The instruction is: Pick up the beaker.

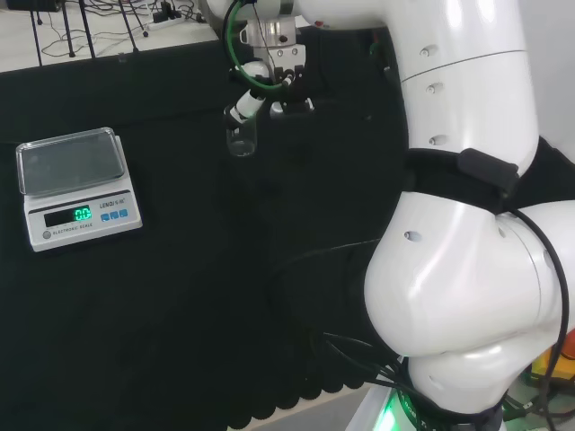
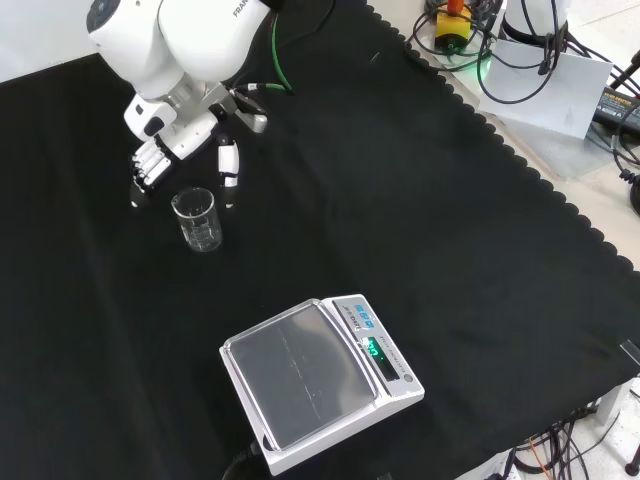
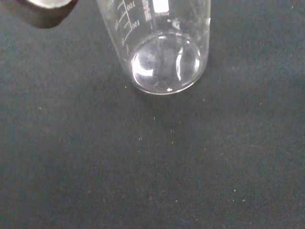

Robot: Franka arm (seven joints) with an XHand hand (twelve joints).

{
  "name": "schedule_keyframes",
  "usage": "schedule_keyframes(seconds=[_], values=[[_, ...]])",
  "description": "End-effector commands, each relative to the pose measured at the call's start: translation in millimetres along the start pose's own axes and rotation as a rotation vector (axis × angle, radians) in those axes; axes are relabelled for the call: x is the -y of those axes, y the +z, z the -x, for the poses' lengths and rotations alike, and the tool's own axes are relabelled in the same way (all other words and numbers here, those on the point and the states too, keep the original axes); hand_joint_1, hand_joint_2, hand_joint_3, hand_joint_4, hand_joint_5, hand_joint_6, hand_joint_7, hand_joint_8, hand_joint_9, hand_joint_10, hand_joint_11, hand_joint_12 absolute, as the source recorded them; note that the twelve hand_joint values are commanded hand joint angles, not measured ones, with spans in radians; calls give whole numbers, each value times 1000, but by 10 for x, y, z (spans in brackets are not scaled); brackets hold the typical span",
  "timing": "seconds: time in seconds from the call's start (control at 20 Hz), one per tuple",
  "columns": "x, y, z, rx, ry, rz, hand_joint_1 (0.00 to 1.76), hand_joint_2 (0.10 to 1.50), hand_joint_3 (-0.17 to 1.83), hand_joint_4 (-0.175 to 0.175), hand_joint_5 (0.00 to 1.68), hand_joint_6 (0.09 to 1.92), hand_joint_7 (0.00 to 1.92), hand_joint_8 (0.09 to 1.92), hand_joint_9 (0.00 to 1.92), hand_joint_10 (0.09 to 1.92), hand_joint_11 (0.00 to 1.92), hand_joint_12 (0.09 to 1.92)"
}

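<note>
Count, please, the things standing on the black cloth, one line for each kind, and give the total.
Clear glass beaker: 1
Weighing scale: 1
Total: 2
The robot hand is not counted; it is just beside the beaker, fingers open on either side of it, not yet closed round it.

A scale [image 2: 320,385] sits on the black cloth [image 2: 470,250], its clear square pan bare and its green display lit beside blue buttons. In the head view the scale [image 1: 76,186] lies at the left. Cables [image 2: 520,55] and a grey box lie on the floor past the cloth's scalloped edge.
</note>
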State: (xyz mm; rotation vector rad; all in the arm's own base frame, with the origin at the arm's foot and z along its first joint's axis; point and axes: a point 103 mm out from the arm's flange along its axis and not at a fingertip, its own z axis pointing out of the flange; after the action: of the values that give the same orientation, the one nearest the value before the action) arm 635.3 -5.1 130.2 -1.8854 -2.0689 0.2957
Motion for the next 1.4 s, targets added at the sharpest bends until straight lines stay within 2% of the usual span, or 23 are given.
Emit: schedule_keyframes(seconds=[0.05,0.25,0.9,1.0,1.1,1.2,1.3,1.35,1.4], values=[[-97,100,-13,5,8,-20,663,783,87,34,0,87,0,479,0,872,0,1056],[-156,174,4,4,25,-36,663,783,87,34,0,87,0,477,0,870,0,1053],[-255,387,-14,13,12,-68,699,796,93,35,0,87,0,481,0,864,0,1043],[-260,398,-22,21,11,-63,775,813,113,38,19,87,0,524,34,879,0,1139],[-268,407,-30,23,10,-54,855,801,202,41,71,87,8,633,122,889,0,1319],[-271,412,-44,29,9,-32,920,730,412,38,154,87,87,730,243,888,34,1464],[-283,444,-56,16,3,-21,973,680,575,29,265,87,236,815,382,889,177,1469],[-288,436,-60,14,-1,-18,996,673,628,25,313,179,319,858,465,887,281,1437],[-279,450,-42,1,-5,-16,1021,676,666,19,317,481,393,904,556,889,407,1392]])
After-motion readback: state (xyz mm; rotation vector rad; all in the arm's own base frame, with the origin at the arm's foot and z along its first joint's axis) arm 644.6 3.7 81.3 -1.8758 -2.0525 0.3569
